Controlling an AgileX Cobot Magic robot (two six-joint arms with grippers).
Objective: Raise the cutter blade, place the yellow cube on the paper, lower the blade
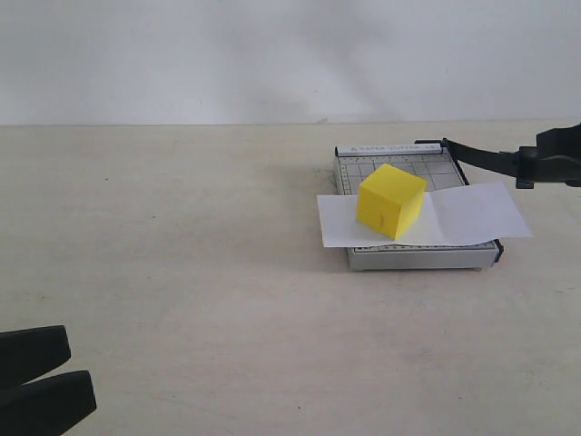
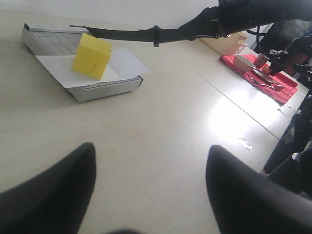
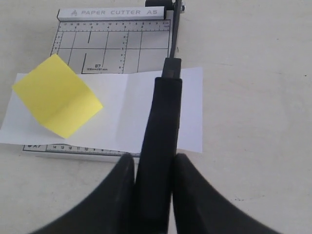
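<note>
Sitting on the left half of the paper [image 1: 477, 213], the cube [image 1: 391, 201] is a bit right of centre in the exterior view. The paper lies across the grey board [image 1: 418, 258] and overhangs both sides. The blade [image 1: 481, 156] is up, angled off the board toward the right edge of the frame, where the right gripper [image 3: 153, 163] is pinching its handle. The left gripper [image 2: 151, 151] is spread wide with nothing in it, down in the lower left corner, well apart from the board.
</note>
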